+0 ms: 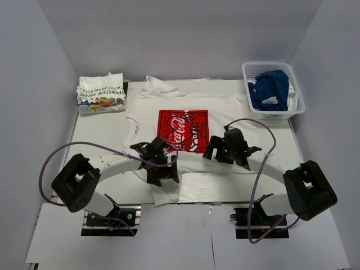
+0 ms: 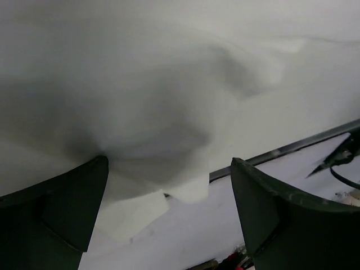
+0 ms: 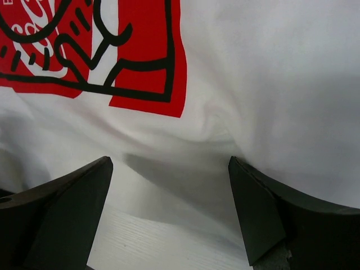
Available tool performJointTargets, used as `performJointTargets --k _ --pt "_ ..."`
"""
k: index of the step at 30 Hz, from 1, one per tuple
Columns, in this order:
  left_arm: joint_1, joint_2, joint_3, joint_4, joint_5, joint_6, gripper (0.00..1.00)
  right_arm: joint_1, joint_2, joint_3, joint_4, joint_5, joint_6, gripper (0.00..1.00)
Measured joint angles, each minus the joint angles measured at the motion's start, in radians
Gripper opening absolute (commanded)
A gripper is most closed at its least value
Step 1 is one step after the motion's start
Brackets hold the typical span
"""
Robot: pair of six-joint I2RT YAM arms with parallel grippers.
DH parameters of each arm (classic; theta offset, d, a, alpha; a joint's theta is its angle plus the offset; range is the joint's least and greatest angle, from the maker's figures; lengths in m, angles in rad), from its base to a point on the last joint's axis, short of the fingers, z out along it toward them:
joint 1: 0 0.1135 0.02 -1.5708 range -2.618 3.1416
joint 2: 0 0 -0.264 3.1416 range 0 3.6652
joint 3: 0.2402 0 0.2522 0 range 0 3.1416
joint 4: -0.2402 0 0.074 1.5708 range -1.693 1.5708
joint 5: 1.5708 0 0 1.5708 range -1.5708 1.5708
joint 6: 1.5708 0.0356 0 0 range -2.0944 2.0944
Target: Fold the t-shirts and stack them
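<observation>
Shirts: you are looking at three. The largest, the Coca-Cola tee, is lying spread flat on the table beneath both claws. The left claw is hanging wide open over its near white edge, and the right claw is gaping wide just short of the red print. One basket, beyond and right of the right claw, is holding the blue tee. The folded cartoon tee is lying beyond and left of the left claw.

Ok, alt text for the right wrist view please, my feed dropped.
The right pincer stands open over the edge of a white t-shirt, holding nothing. The shirt's red print with black lines fills the upper left, and a strip of table shows at the bottom.
</observation>
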Motion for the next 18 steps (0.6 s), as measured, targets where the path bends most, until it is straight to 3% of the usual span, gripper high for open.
performJointTargets --k 11,18 --pt "0.027 -0.285 -0.079 -0.489 -0.326 -0.310 1.00 -0.076 0.005 0.003 -0.002 0.080 0.094 0.90" --pt "0.027 -0.442 -0.023 -0.686 -0.449 -0.430 1.00 -0.098 0.004 0.013 -0.011 0.043 0.022 0.90"
